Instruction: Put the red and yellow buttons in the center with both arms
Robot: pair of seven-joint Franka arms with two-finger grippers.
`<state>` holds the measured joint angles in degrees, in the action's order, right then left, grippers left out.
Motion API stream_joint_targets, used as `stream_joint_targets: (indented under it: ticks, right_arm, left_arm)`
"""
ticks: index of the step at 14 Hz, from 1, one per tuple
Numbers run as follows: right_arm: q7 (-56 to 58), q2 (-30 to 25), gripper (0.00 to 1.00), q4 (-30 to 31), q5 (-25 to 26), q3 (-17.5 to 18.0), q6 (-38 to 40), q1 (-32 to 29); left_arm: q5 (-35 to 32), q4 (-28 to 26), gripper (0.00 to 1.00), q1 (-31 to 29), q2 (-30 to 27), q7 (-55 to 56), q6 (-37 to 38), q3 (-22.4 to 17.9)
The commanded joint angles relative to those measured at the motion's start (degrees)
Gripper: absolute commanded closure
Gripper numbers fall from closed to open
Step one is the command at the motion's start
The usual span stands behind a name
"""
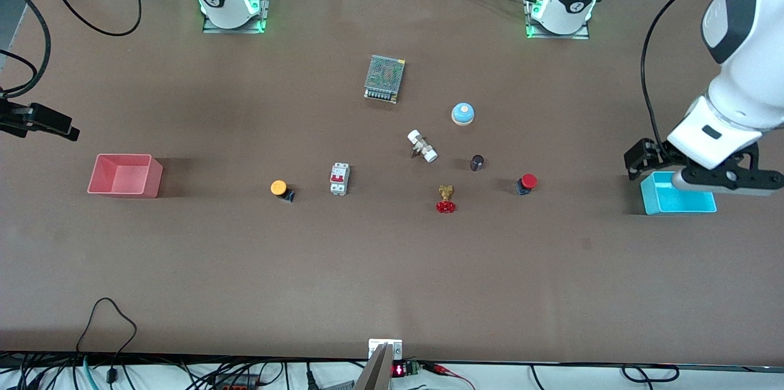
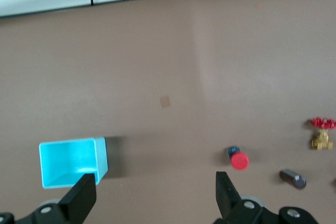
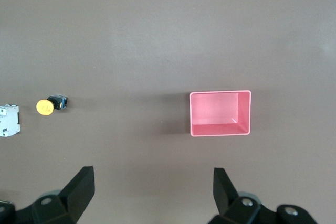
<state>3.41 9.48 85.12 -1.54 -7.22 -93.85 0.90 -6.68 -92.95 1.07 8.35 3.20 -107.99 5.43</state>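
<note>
A: How do the hands stand?

B: The left gripper (image 2: 152, 192) hangs over the blue square bin (image 1: 678, 201), fingers spread, nothing between them. The right gripper (image 3: 152, 190) is up near the pink square bin (image 1: 125, 175), fingers likewise apart and empty.

A: And the buttons?

B: The round red-capped button on its dark body (image 1: 526, 183) lies on the matte brown tabletop (image 1: 245, 267) between the blue bin and the brass valve with a red handwheel (image 1: 446, 199). The orange-yellow-capped button (image 1: 281, 188) lies between the pink bin and a white circuit breaker (image 1: 340, 179).
</note>
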Motion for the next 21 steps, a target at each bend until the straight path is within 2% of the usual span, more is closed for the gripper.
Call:
stream_joint_targets:
  ticks: [1, 2, 8, 10, 13, 14, 17, 21]
  right_arm:
    - [0.46, -2.98, 0.0, 4.53, 0.75, 4.13, -2.65, -3.26]
    - [0.2, -2.98, 0.0, 4.44, 0.31, 5.28, -2.4, -4.06]
    - [-1.13, -4.73, 0.0, 4.61, 0.48, 5.2, 1.65, -3.98]
    - [-1.13, -4.74, 0.0, 4.35, 0.48, 5.2, 1.83, -3.98]
    - [-1.13, -5.09, 0.0, 4.35, 0.57, 4.85, 1.74, -2.84]
    - [-1.13, -5.09, 0.0, 4.44, 0.57, 3.46, 1.65, -1.88]
    - [-1.13, -5.09, 0.0, 4.44, 0.83, -4.44, 0.77, 6.81]
    - [-1.13, -6.57, 0.0, 6.27, 1.18, -5.08, 1.21, 7.01]
  left_arm:
    - [1.23, -1.98, 0.0, -0.28, -3.69, 0.14, 6.62, 0.46]
    - [1.23, -0.32, 0.0, 0.07, -3.52, 0.14, 7.87, 0.29]
    - [1.67, 5.84, 0.0, -0.63, -3.61, 0.05, 17.89, -0.24]
    - [5.87, 4.8, 0.0, -1.07, -4.3, -0.82, 17.03, -0.94]
    - [6.16, 1.02, 0.0, -0.81, -6.5, -1.88, 12.46, -1.03]
    - [6.16, 1.02, 0.0, -0.72, -6.51, -2.67, 12.45, -1.03]
    - [6.16, 1.71, 0.0, -1.07, -5.81, -3.46, 13.59, -0.95]
    - [6.07, 1.81, 0.0, -1.07, -5.98, -3.46, 16.84, -0.86]
